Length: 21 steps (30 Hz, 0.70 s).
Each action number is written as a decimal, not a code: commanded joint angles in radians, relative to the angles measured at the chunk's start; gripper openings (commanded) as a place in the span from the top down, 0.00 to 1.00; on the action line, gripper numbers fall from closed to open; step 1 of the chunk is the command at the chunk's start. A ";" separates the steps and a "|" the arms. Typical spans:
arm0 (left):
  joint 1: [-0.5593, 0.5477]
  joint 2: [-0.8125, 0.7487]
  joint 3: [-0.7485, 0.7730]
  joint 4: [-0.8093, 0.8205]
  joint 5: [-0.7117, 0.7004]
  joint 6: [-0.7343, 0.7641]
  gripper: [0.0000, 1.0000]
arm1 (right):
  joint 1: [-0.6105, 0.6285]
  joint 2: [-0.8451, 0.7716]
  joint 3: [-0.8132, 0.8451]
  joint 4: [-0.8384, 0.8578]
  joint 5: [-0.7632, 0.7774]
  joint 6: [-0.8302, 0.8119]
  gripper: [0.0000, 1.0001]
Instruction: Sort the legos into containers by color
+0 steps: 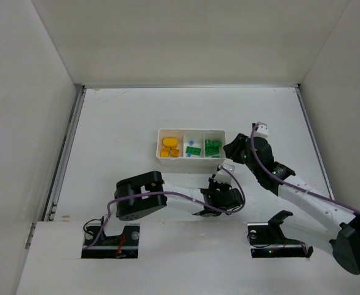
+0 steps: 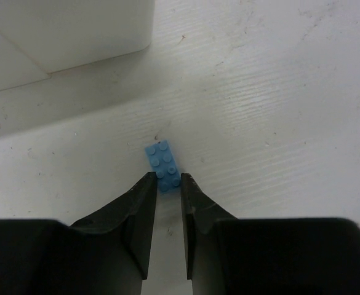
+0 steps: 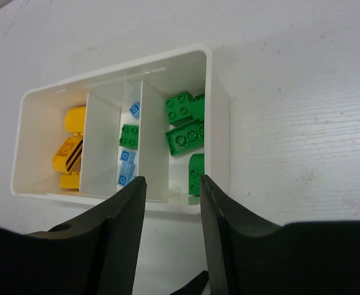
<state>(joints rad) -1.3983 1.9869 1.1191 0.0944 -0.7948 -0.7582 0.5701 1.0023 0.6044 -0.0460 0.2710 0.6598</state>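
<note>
The white three-compartment tray [image 1: 192,131] holds yellow legos [image 1: 170,147] on the left, light blue legos and one green lego [image 1: 192,149] in the middle, and green legos [image 1: 213,148] on the right. My left gripper [image 2: 167,181] is low on the table in front of the tray. Its tips are closed on the near end of a light blue lego [image 2: 162,161] that rests on the table. My right gripper [image 3: 172,184] is open and empty, just off the tray's right end [image 3: 216,110]. It also shows in the top view [image 1: 232,150].
The tray's corner [image 2: 75,31] shows at the upper left of the left wrist view, a short way beyond the blue lego. White walls enclose the table on the left, back and right. The two arms are close together near the tray's right front.
</note>
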 commanded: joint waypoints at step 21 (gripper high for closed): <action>-0.066 -0.281 -0.263 -0.010 -0.018 0.028 0.89 | -0.043 -0.085 -0.002 0.003 -0.013 0.003 0.54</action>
<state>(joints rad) -1.4536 1.7954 0.8829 0.1169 -0.7872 -0.7361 0.5415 0.9237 0.5934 -0.0597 0.2611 0.6624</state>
